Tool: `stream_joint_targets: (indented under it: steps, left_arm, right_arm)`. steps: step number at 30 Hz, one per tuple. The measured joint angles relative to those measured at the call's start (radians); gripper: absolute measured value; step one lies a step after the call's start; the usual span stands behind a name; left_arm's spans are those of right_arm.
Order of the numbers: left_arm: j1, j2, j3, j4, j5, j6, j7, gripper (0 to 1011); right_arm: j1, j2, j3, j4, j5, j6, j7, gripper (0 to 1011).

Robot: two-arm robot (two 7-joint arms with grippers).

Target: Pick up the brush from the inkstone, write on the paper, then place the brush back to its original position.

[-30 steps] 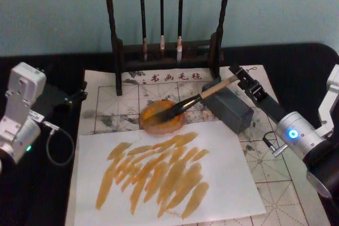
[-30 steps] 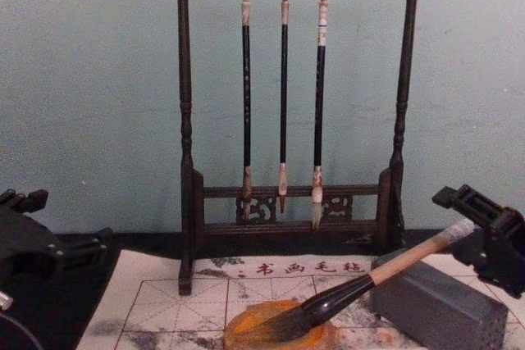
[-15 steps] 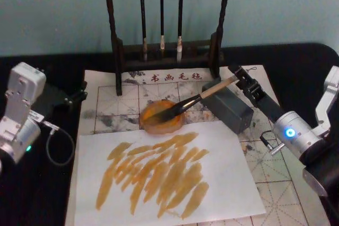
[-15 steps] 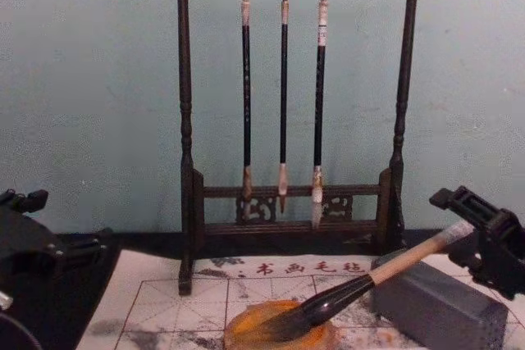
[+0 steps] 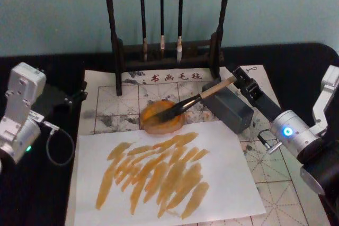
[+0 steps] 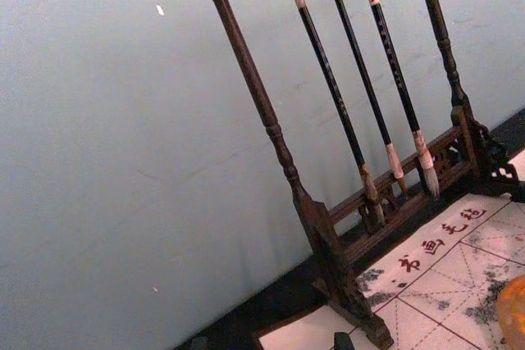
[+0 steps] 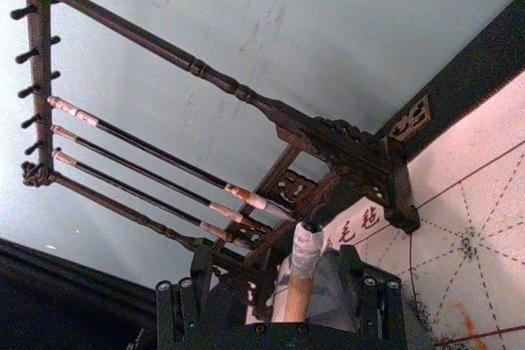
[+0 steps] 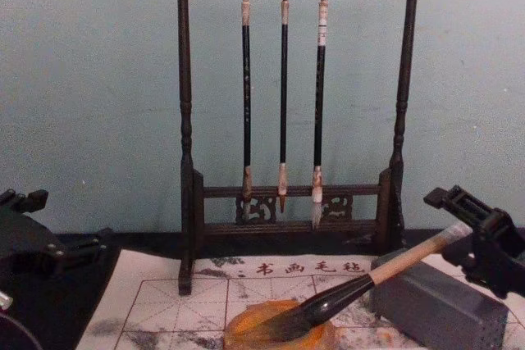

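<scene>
The brush (image 5: 185, 104) lies slanted, its dark tuft in a round orange-stained dish (image 5: 159, 123) and its pale handle propped on the dark grey block of the inkstone (image 5: 230, 110). My right gripper (image 5: 237, 77) is open. Its fingers (image 7: 373, 309) stand on either side of the handle's end (image 7: 305, 256) with gaps on both sides. The chest view shows the brush (image 8: 344, 297) and the right gripper (image 8: 447, 223) at the lower right. The paper (image 5: 122, 99), printed with a red grid, lies under all of this. My left gripper (image 5: 66, 99) is parked at the far left, off the paper.
A plain white sheet (image 5: 228, 183) covered with orange-brown strokes lies on the near part of the grid paper. A dark wooden rack (image 5: 167, 56) with three thin hanging brushes (image 8: 283, 104) stands at the paper's far edge. Black tablecloth surrounds the paper.
My right gripper has crept a little left and forward along the handle's end. The brush, dish, block and left arm have not moved.
</scene>
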Motion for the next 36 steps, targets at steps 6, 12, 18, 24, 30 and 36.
stream_joint_targets:
  steps: [6,12,18,24,30,36]
  left_arm:
    - [0.0,0.0,0.0,0.0,0.0,0.0,0.0,1001]
    - [0.0,0.0,0.0,0.0,0.0,0.0,0.0,1001]
    - [0.0,0.0,0.0,0.0,0.0,0.0,0.0,1001]
    - [0.0,0.0,0.0,0.0,0.0,0.0,0.0,1001]
    - [0.0,0.0,0.0,0.0,0.0,0.0,0.0,1001]
    - [0.0,0.0,0.0,0.0,0.0,0.0,0.0,1001]
  right_arm:
    - [0.008,0.003,-0.011,0.009,0.011,-0.005,0.0,1000]
    - [0.012,0.008,-0.021,0.013,0.023,-0.01,0.0,1000]
    - [0.012,0.008,-0.02,0.013,0.023,-0.01,0.0,1000]
    - [0.012,0.007,-0.019,0.013,0.022,-0.009,0.0,1000]
    - [0.012,0.007,-0.018,0.013,0.021,-0.009,-0.001,1000]
    - [0.011,0.007,-0.018,0.012,0.02,-0.008,-0.001,1000]
